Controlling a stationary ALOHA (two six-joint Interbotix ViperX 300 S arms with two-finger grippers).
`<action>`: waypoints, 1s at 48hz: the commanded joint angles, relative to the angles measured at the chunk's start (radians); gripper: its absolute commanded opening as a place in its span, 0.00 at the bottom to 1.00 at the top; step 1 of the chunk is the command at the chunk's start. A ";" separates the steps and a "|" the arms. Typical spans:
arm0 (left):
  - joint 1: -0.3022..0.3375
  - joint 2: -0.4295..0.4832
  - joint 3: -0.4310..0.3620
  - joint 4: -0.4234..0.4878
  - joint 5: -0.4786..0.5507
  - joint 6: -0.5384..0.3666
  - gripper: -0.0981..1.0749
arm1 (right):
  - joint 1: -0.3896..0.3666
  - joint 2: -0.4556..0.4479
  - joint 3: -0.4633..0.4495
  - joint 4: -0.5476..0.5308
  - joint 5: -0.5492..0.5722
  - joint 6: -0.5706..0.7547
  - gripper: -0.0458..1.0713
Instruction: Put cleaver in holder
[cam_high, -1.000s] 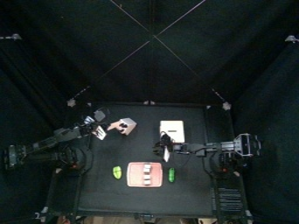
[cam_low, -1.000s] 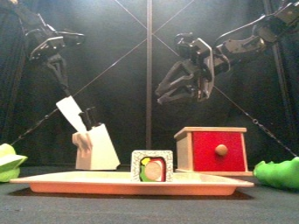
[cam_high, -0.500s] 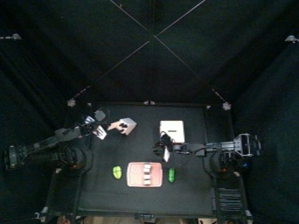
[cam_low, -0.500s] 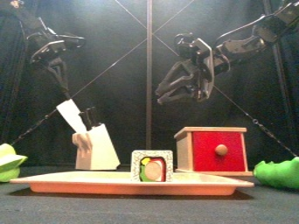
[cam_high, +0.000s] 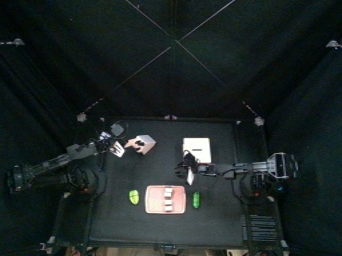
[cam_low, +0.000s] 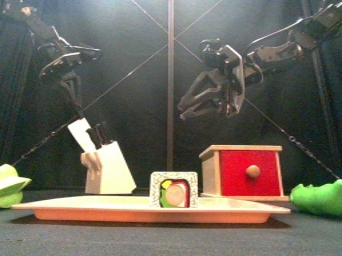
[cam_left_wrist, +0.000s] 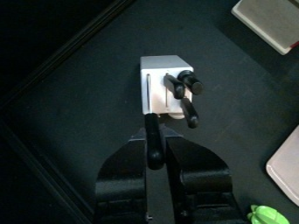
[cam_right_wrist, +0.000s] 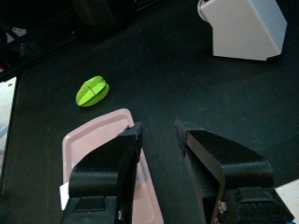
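White-bladed cleaver (cam_low: 82, 136) now sits lower in the cream knife holder (cam_low: 111, 170) at the desk's (cam_high: 227, 200) back left than a second ago, and the left pincer (cam_low: 63, 66) has dipped slightly above it. Its jaws still grip the cleaver's handle, so insertion seems not yet done. Right pincer (cam_right_wrist: 160, 149) hangs spread, idle, over the pink tray (cam_right_wrist: 100, 171).

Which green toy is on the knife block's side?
The paler green one, left of the pink tray like the white block; the darker one lies right of the tray.
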 joint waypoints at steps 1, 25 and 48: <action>0.015 0.017 -0.034 -0.005 -0.015 0.006 0.41 | -0.005 -0.015 -0.014 0.000 -0.008 -0.003 0.71; 0.071 0.106 -0.051 -0.051 -0.089 0.037 0.42 | -0.005 -0.014 -0.014 0.000 -0.008 -0.003 0.71; 0.107 0.156 -0.063 -0.075 -0.141 0.035 0.63 | -0.005 -0.014 -0.012 0.000 -0.008 -0.003 0.71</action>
